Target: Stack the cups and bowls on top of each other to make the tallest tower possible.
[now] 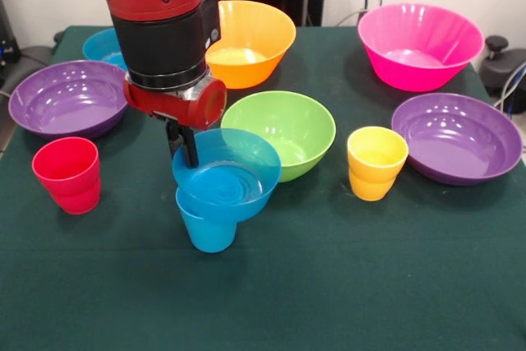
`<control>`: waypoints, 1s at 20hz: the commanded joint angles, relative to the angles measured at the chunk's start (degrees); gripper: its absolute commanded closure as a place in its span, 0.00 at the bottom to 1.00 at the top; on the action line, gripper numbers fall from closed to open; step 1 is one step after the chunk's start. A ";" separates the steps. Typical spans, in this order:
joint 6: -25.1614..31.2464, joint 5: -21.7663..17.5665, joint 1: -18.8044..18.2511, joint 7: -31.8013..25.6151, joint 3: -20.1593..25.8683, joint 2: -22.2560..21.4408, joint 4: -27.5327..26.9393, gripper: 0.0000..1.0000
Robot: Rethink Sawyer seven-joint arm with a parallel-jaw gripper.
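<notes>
A small blue bowl (226, 180) is held over the blue cup (207, 232) at the front middle, not yet set down on it. My gripper (182, 145) comes down from above, its dark fingers (191, 152) closed over the bowl's left rim. The red cup (67, 174) stands to the left and the yellow cup (376, 162) to the right. The lime green bowl (288, 131) sits just behind the blue cup. The orange bowl (251, 43), pink bowl (419, 45), two purple bowls (66, 98) (456, 137) and a second blue bowl (100, 45), partly hidden by the arm, lie around.
Everything rests on a dark green cloth (329, 285) covering the table. The red and black arm (164, 30) hides part of the back left. A black knob (496, 43) shows past the right edge.
</notes>
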 commanded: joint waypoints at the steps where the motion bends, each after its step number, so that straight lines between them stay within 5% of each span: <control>1: -0.41 -5.72 -0.01 -11.34 4.57 2.73 -1.98 1.00; 20: 1.70 -5.69 -1.35 -12.58 5.85 2.07 -1.51 1.00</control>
